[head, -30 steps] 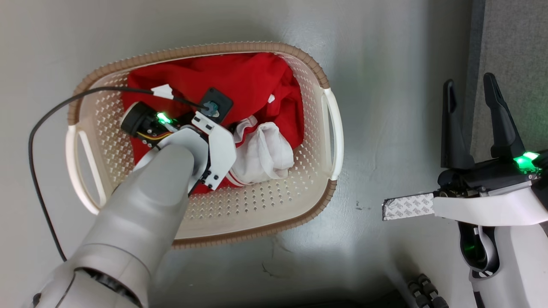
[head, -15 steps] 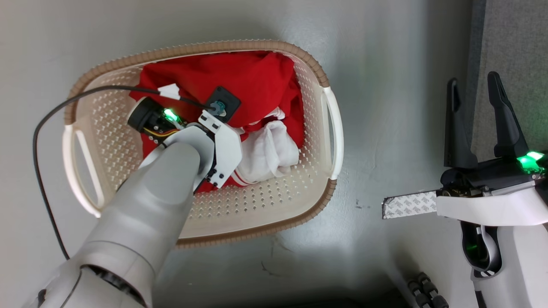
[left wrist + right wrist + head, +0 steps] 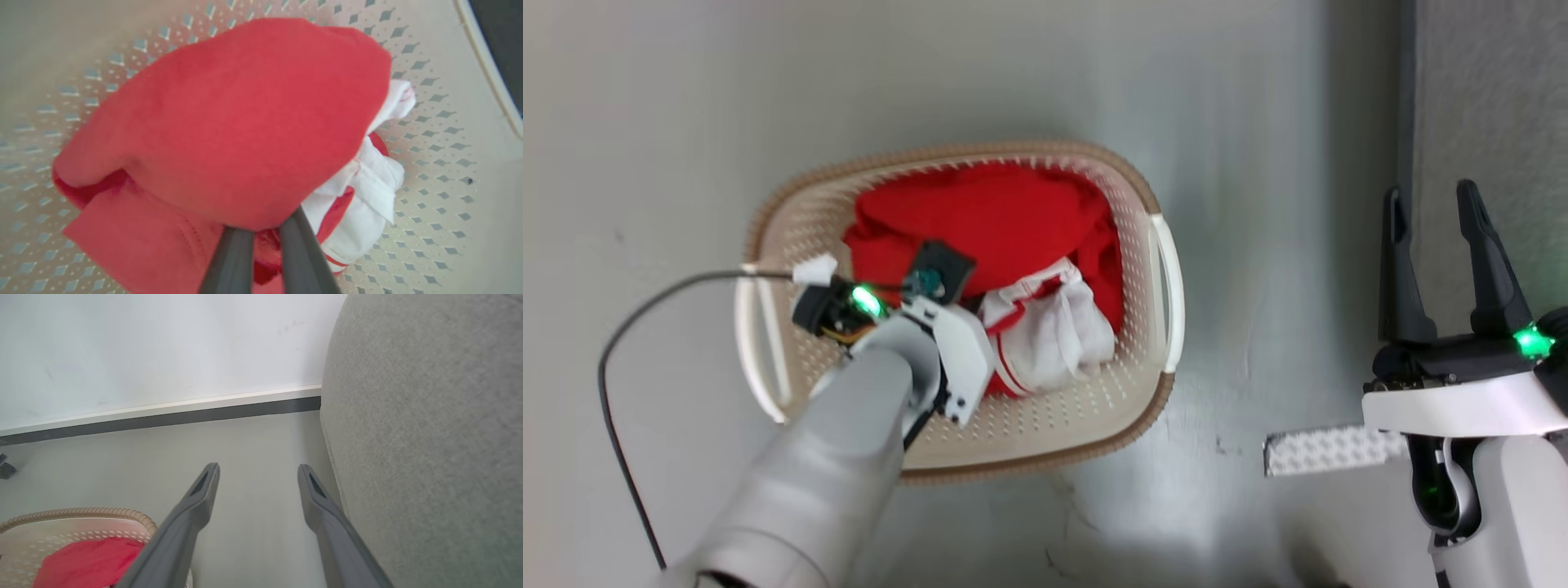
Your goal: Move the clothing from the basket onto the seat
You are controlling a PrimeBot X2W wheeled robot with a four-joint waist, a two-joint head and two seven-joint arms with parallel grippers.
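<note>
The cream basket [image 3: 1045, 457] stands on the grey floor with the red clothing [image 3: 980, 212] and its white part [image 3: 1054, 335] bunched inside. My left arm's wrist [image 3: 947, 343] reaches down into the basket and covers its fingers in the head view. In the left wrist view my left gripper [image 3: 265, 222] is shut on a fold of the red clothing [image 3: 245, 122], which bulges above the perforated basket floor [image 3: 441, 143]. My right gripper [image 3: 1429, 193] hangs open and holds nothing, beside the grey seat [image 3: 1494, 98]. Its fingers [image 3: 200, 498] point along the floor next to the seat [image 3: 429, 437].
A black cable [image 3: 629, 327] loops from the left wrist over the basket's left handle [image 3: 760, 343]. A strip of white tape [image 3: 1327, 449] sticks out from the right arm. A wall with a dark baseboard [image 3: 163, 416] lies beyond the basket rim [image 3: 81, 512].
The head camera has shifted, so the basket shows smaller and lower. The red fabric has drawn away from the basket's left side and bunched up under the left gripper. The right gripper stays open.
</note>
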